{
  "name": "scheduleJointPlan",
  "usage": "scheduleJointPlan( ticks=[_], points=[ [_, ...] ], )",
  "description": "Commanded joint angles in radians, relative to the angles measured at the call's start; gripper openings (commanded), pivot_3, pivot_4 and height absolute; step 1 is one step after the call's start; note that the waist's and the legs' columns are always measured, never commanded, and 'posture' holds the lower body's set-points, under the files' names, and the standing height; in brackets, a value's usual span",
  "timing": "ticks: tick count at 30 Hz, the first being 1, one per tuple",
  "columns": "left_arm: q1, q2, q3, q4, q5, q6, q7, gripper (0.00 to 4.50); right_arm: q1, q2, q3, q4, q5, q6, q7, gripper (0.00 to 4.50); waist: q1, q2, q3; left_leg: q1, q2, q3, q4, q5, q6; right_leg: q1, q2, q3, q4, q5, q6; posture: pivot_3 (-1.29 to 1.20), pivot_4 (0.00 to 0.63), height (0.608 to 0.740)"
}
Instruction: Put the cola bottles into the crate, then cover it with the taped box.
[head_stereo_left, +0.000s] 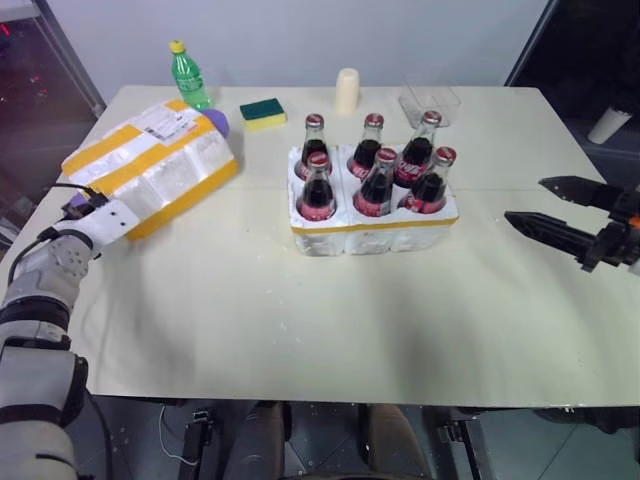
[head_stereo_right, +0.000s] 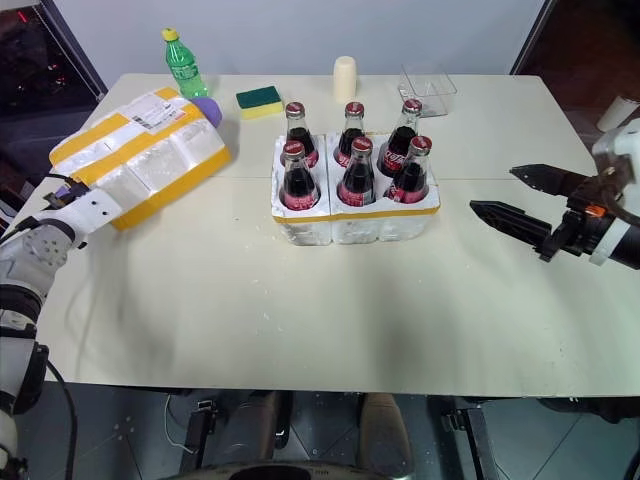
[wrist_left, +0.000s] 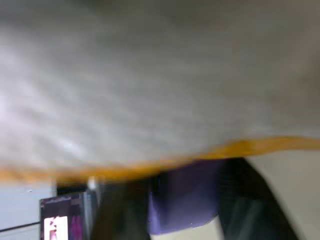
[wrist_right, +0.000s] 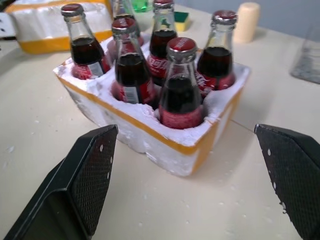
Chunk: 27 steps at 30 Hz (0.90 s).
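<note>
On my table (head_stereo_left: 300, 330), a pale cream top, I count six cola bottles (head_stereo_left: 378, 184), all standing upright in two rows of three inside the crate (head_stereo_left: 372, 236), each in its own well, red caps on. The crate sits near the middle of the table, its yellow tape strip facing me. The taped box (head_stereo_left: 155, 165) lies well apart from it, toward my left, tilted with its shipping label toward the far end and its near corner by the table's left edge. My left gripper (head_stereo_left: 88, 208) is at that near corner of the box; its fingers are closed down, but I cannot tell whether they have hold of the box's edge or only press against it, since the left wrist view gives me just a blurred white wall with a yellow band and something purple below. My right gripper (head_stereo_right: 525, 203) hovers above the table to the right of the crate, clear of it, both black fingers spread wide with nothing between them; its wrist view looks straight at the crate and bottles between the two pads. Other items along the far edge: a green plastic bottle (head_stereo_left: 188, 77) with yellow cap, a purple object (head_stereo_left: 217, 122) tucked behind the box, a yellow-and-green sponge (head_stereo_left: 263, 112), a cream cylinder (head_stereo_left: 347, 91), and a clear plastic container (head_stereo_left: 430, 103).
</note>
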Motion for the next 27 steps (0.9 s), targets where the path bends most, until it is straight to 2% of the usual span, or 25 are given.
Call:
scheduleJointPlan(
  ticks=[1,7,14,19,22,27],
  points=[
    [0.001,0.001,-0.013,0.015,0.002,-0.007,-0.018,0.37,0.009,-0.008,-0.049,-0.016,-0.001,-0.021,0.001,4.50,-0.001,0.000,0.000,0.000,0.000,0.000,0.000,0.000,0.000,0.000,0.000,0.000,0.000,0.000,0.000,0.00,0.150,0.739],
    [-0.068,0.026,0.063,-0.153,-0.083,-0.010,-0.076,0.36,0.054,-0.025,-0.054,0.007,-0.029,-0.027,0.013,4.50,0.005,-0.002,0.000,-0.001,0.000,0.000,0.000,0.000,0.000,0.000,0.000,0.000,0.000,0.000,0.000,0.00,0.150,0.739],
    [-0.137,0.007,0.122,-0.528,-0.186,0.128,-0.259,0.36,0.034,-0.010,-0.012,0.023,-0.052,-0.048,-0.002,4.50,0.000,-0.005,0.000,-0.004,0.000,-0.001,0.001,0.000,0.000,-0.002,0.000,0.000,-0.001,0.000,0.000,0.00,0.150,0.739],
    [-0.226,-0.067,0.091,-0.857,-0.239,0.308,-0.438,0.36,0.029,0.007,0.022,0.020,-0.065,-0.064,-0.016,4.50,-0.001,-0.005,0.000,-0.005,0.000,-0.001,0.001,0.000,0.000,-0.002,0.000,-0.001,-0.001,0.000,0.000,0.00,0.150,0.739],
    [-0.253,-0.098,0.070,-0.990,-0.252,0.384,-0.511,0.36,0.034,0.015,0.028,0.015,-0.064,-0.067,-0.023,4.50,-0.007,-0.005,0.000,-0.005,0.000,-0.001,0.001,0.000,0.000,-0.002,0.000,-0.001,-0.001,0.000,0.000,0.00,0.150,0.739],
    [-0.265,-0.092,0.001,-1.187,-0.259,0.491,-0.681,0.36,0.044,0.042,0.031,0.003,-0.064,-0.070,-0.044,4.50,-0.010,-0.005,0.000,-0.003,0.000,-0.001,0.000,0.000,0.000,-0.002,0.001,0.000,-0.001,0.000,0.000,0.00,0.150,0.739]
  ],
)
